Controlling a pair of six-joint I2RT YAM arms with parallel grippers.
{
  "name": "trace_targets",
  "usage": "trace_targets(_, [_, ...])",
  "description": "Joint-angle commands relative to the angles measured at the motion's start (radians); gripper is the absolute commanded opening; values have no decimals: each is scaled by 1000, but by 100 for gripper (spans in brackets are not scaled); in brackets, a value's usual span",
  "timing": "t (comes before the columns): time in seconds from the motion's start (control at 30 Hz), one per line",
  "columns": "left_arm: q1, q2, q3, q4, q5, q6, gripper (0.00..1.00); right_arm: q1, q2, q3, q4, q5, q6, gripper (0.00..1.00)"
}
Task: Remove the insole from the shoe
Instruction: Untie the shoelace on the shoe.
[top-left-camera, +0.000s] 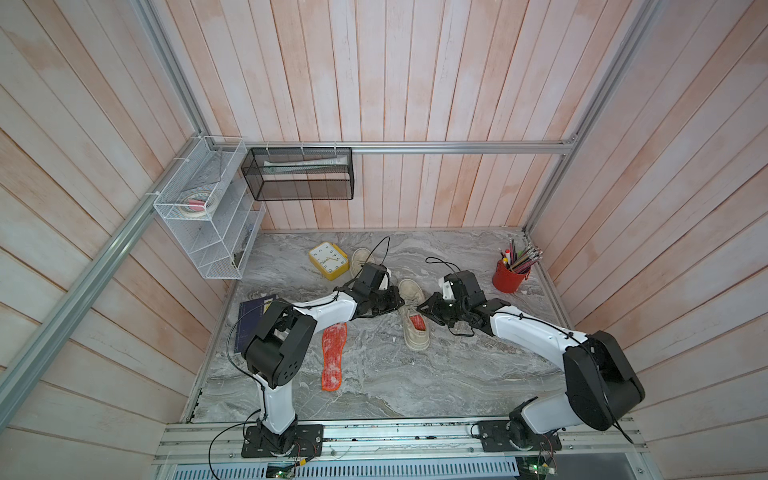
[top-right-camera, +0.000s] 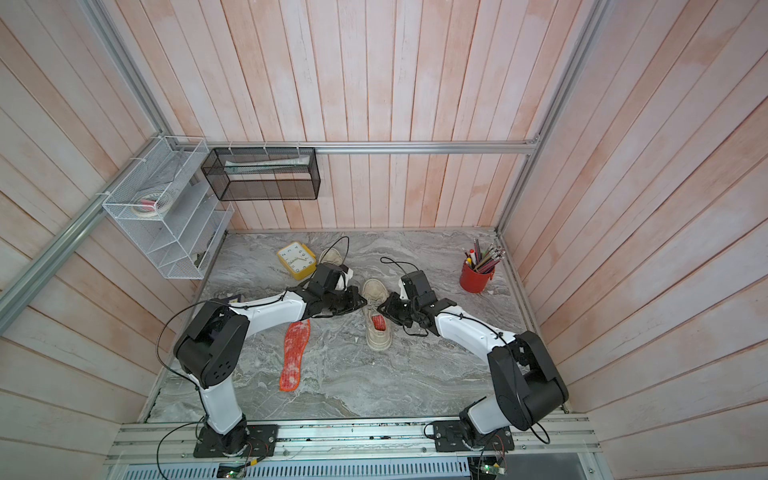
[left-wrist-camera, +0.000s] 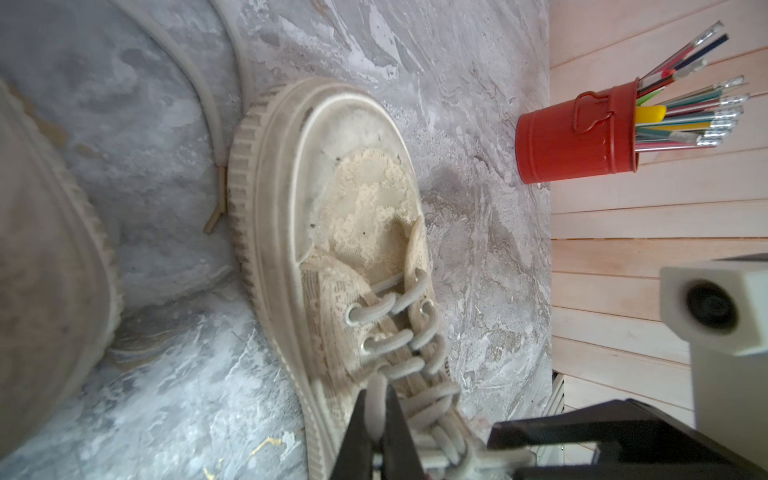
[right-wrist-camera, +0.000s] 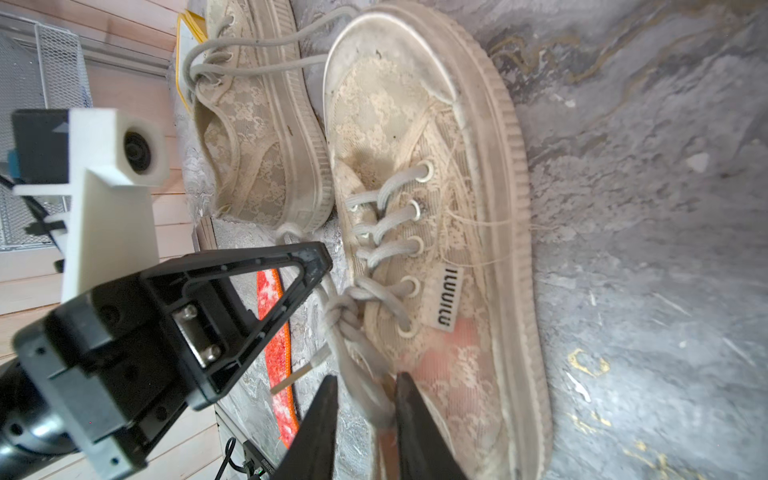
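Small white tag on the side of the laced shoe: dark lowercase letters, looks like "miu miu". On the yellow clock, hour numerals ring the dial, too small to read singly.

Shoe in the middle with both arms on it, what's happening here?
Both arms work on the beige shoe. The left pincer is shut on a lace; the right pincer straddles a lace loop, jaws apart. A red insole sits inside the shoe, not yet pulled. An orange insole lies loose on the table.
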Motion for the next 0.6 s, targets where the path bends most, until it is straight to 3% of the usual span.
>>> trace_targets(0.0, [3, -17, -13, -1, -12, 8, 8, 6, 24, 32, 0, -7, -33, 27])
trace_targets(0.1, [4, -18, -9, -5, -14, 12, 8, 5, 45, 49, -17, -5, -62, 28])
trace_targets(0.3, [3, -28, -3, -19, -24, 22, 11, 6, 58, 96, -59, -11, -99, 6])
trace_targets(0.5, [-10, -165, -21, -69, -188, 116, 44, 6, 61, 131, -81, -42, -87, 1])
trace_targets(0.57, [-20, -239, -75, -31, -223, 170, 47, 6, 73, 144, -87, -56, -77, 1])
